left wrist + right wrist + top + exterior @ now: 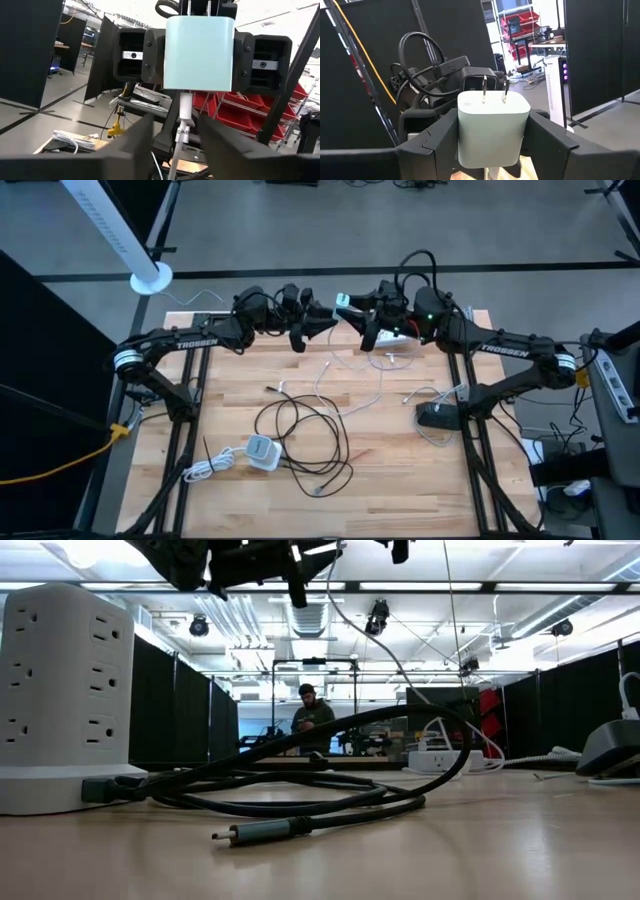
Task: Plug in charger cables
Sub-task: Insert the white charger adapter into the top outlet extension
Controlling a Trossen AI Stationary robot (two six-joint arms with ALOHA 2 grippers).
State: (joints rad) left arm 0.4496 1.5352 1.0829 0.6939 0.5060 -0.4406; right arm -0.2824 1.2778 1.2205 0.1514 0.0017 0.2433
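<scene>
My right gripper (352, 308) is shut on a white cube-shaped adapter (492, 130) above the table's far middle. A thin white charger cable (184, 117) is plugged into the adapter's underside and hangs down to the table (330, 365). My left gripper (176, 122) faces the adapter from the left. It is open, with its fingers on either side of the cable's plug and not touching it. A long black cable (300, 435) lies coiled on the table, its plug tip (245, 833) resting near the front edge. My right gripper pinches the adapter by two opposite side faces (462, 137) between its two fingers. The fingers come in level from the table's right. The adapter is lifted clear of the table, prongs (494, 90) up, with the white cable hanging slack below it.
A white outlet tower (60, 690) stands near the front left beside a bundled white cord (205, 470). A white power strip (395, 335) lies under my right arm, and a black block (437, 417) sits at the right. Loose white cables (400, 395) cross the middle. A person (312, 710) stands far behind.
</scene>
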